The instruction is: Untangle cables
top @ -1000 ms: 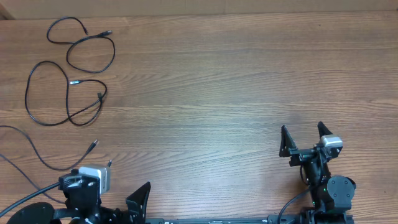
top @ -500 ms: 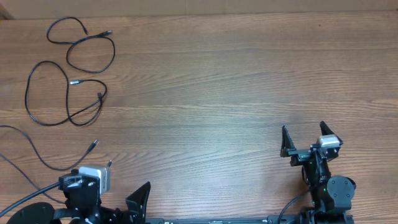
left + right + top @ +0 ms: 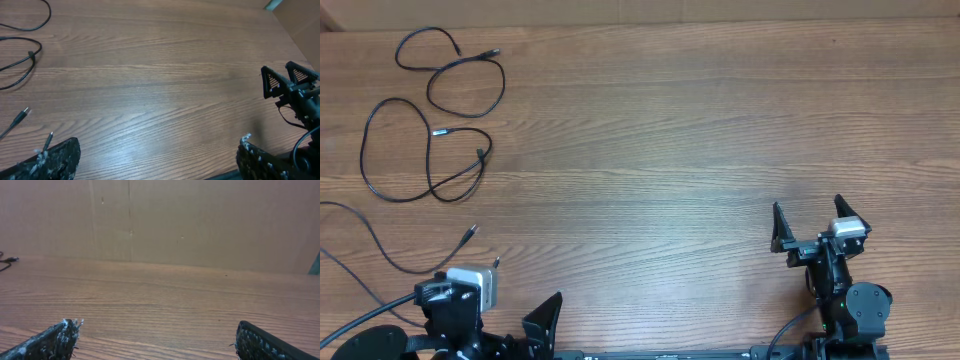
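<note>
Cables (image 3: pixel 438 130) lie in loose loops on the far-left part of the table (image 3: pixel 670 150). One strand trails down, its plug ends near the left gripper (image 3: pixel 155 167). Left gripper: jaws wide, nothing held, at the near edge. Right gripper (image 3: pixel 810 225): jaws wide, nothing held, well apart from the cables.

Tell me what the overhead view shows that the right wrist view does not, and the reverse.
Only the overhead view shows the cables whole, looping at the far left of the wooden table. Only the right wrist view shows the upright face of the cardboard wall behind the table. Both show the table, the open right hand and one cable plug end, at the wrist view's left edge.
</note>
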{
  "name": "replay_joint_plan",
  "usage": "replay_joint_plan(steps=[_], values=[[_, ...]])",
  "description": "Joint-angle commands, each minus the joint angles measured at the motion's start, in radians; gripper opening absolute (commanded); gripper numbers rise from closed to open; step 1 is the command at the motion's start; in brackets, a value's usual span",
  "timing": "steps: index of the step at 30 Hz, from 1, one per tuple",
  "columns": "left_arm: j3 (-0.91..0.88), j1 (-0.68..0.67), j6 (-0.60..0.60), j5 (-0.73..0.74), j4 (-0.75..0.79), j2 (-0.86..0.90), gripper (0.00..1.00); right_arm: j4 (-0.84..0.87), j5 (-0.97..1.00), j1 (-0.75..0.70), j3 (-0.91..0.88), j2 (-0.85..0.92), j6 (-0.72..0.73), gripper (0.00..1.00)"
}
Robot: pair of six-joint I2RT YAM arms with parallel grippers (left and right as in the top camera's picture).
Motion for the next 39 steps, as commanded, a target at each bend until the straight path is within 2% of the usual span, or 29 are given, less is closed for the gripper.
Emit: replay_joint_plan(steps=[1, 27, 39], values=[[0.006, -0.004, 0.019, 0.011, 0.001, -0.008, 1.0, 0.005, 0.0, 0.006, -0.01, -0.01, -0.003, 1.0], [0.005, -0.004, 0.019, 0.012, 0.001, -0.008, 0.99, 0.005, 0.0, 0.006, -0.01, -0.01, -0.003, 1.0], [-0.092, -0.004, 0.02, 0.103, 0.194, -0.011, 1.0, 0.005, 0.0, 0.006, -0.01, -0.01, -0.003, 1.0]])
